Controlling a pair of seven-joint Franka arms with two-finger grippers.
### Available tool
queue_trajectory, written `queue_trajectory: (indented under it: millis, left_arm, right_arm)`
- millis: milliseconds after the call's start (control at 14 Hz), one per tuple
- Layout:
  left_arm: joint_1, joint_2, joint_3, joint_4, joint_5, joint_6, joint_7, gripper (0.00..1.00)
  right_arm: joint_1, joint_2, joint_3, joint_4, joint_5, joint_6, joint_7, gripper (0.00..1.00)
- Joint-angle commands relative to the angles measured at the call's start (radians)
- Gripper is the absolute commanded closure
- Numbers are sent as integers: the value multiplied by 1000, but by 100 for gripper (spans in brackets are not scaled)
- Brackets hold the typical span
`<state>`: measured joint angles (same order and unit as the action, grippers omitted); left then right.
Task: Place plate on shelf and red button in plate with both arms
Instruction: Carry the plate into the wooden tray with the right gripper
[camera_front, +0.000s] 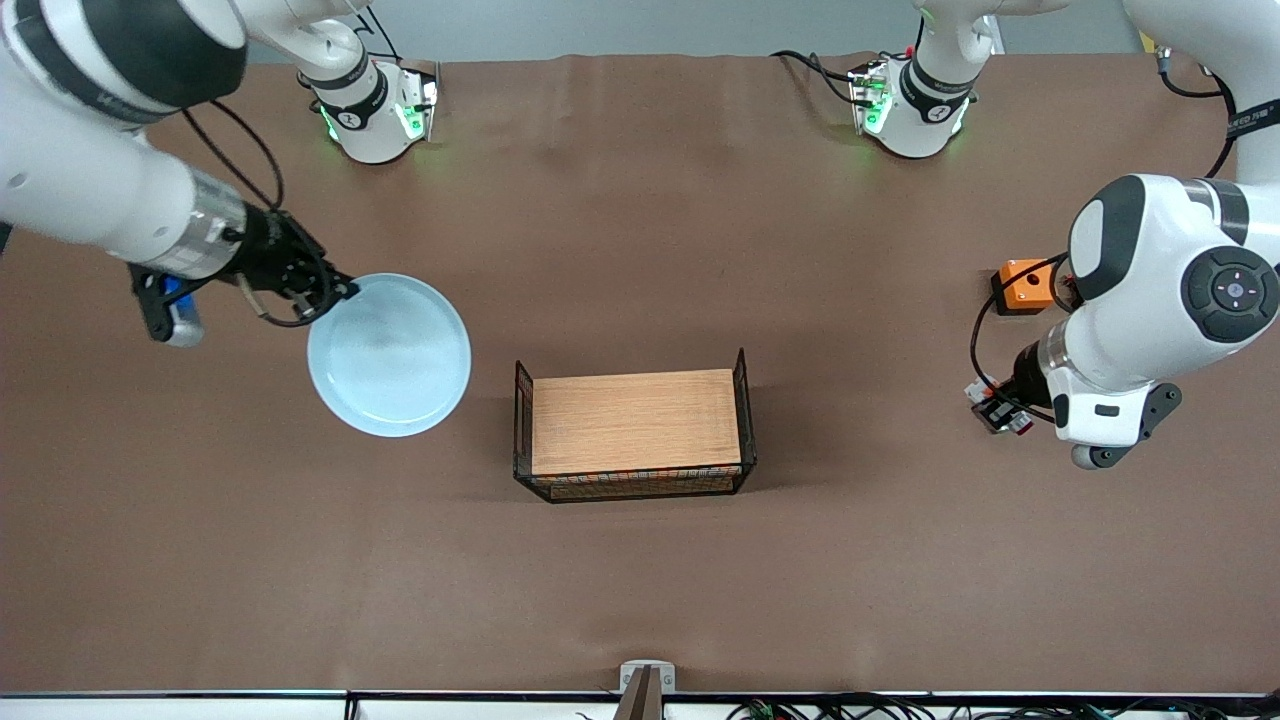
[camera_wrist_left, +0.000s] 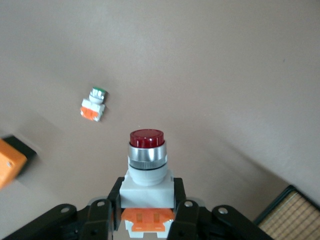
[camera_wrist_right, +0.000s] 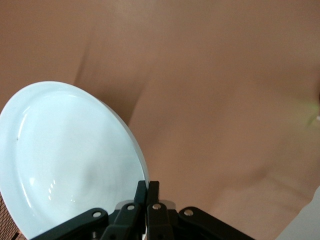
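Note:
The pale blue plate is held by its rim in my right gripper, over the table toward the right arm's end, beside the basket. In the right wrist view the jaws are pinched shut on the plate's rim. My left gripper is toward the left arm's end, shut on the red button. In the left wrist view the fingers clamp the white body of the red button, red cap pointing away and orange block between the jaws.
A black wire basket with a wooden board inside stands mid-table; its corner shows in the left wrist view. An orange square box lies near the left arm. A small white-and-orange part with a green cap lies on the cloth.

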<state>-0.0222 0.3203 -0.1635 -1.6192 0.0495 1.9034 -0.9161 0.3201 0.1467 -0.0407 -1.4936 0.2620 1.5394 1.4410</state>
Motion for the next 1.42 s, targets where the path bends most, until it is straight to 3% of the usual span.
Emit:
queue_trajectory:
  millis: [0,569,854,1353]
  left_arm:
    - [1,-10,-33,30,1,-21,-134,71]
    - [-4,-12,-128,133,-37,-20,-538,71]
    - [2,-17,-203,134,-45,-24,-688,81]
    - [-10,-6,-280,131,-39,-30,-802,87]
  right_arm:
    - [101,19,-15,56,-4,2,219,100]
    - [329,91,-13,61,-98,203,637,100]
    - [416,157,-15,75,-168,264,783,100]
    - [475,284,-15,139,-234,318,930,100]
